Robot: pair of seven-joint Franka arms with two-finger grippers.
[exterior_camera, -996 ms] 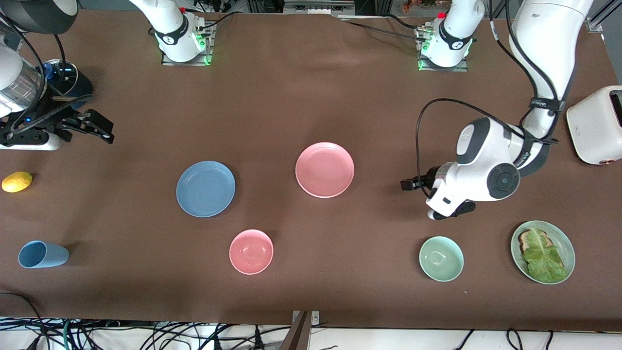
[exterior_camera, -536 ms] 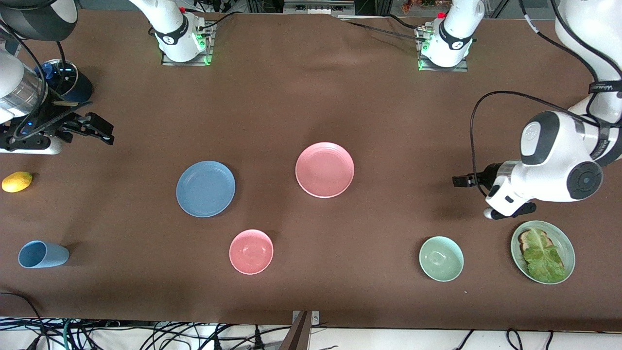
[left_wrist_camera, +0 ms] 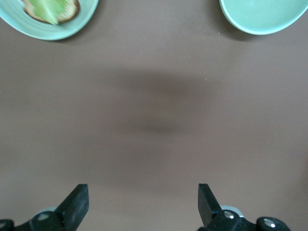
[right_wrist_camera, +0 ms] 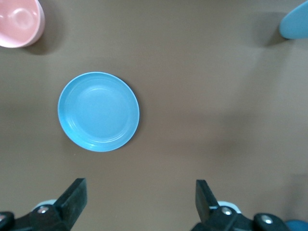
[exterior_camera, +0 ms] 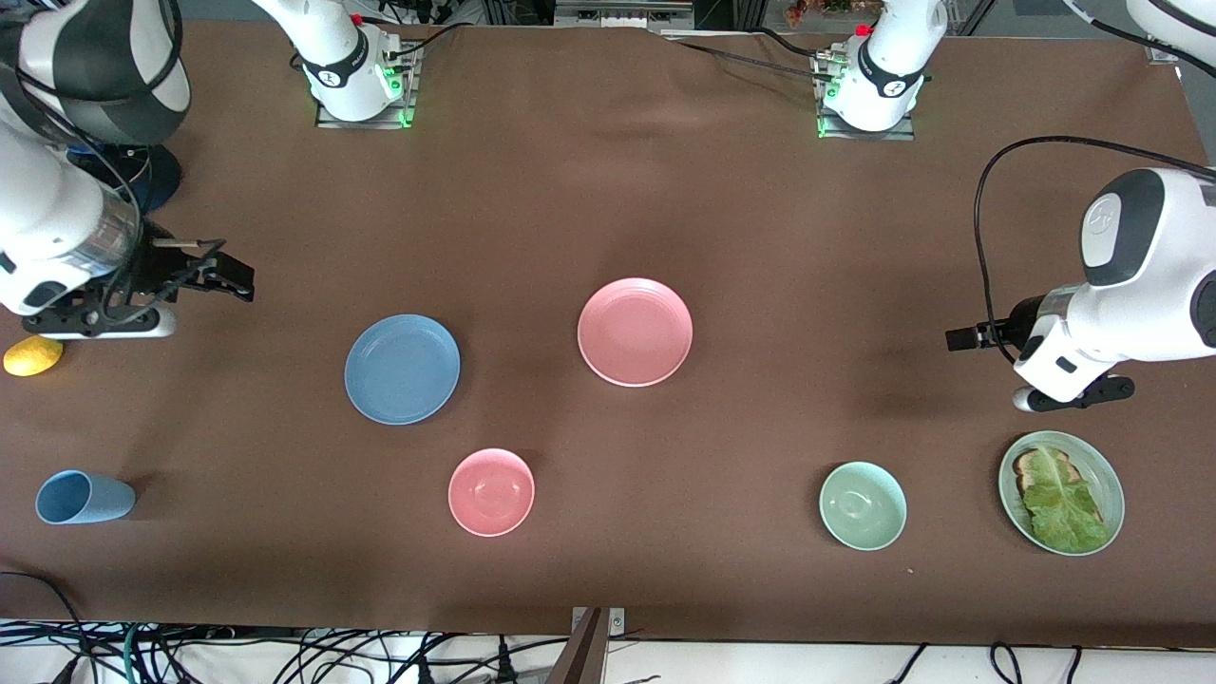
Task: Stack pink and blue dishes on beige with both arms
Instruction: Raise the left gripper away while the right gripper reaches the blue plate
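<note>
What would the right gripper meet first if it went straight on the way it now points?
Probably the bare brown tablecloth. The right gripper, open and empty, points down at cloth just short of the blue plate, which seems to lie slightly off its line, though depth is hard to judge.

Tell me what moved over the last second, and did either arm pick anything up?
The left gripper swung away from the pink plate toward the left arm's end of the table, open and empty, above bare cloth short of the lettuce plate. The right gripper shifted slightly toward the blue plate, also open and empty. Nothing was grasped or released. Both plates, the pink bowl, green bowl, cup and lemon stayed put.
</note>
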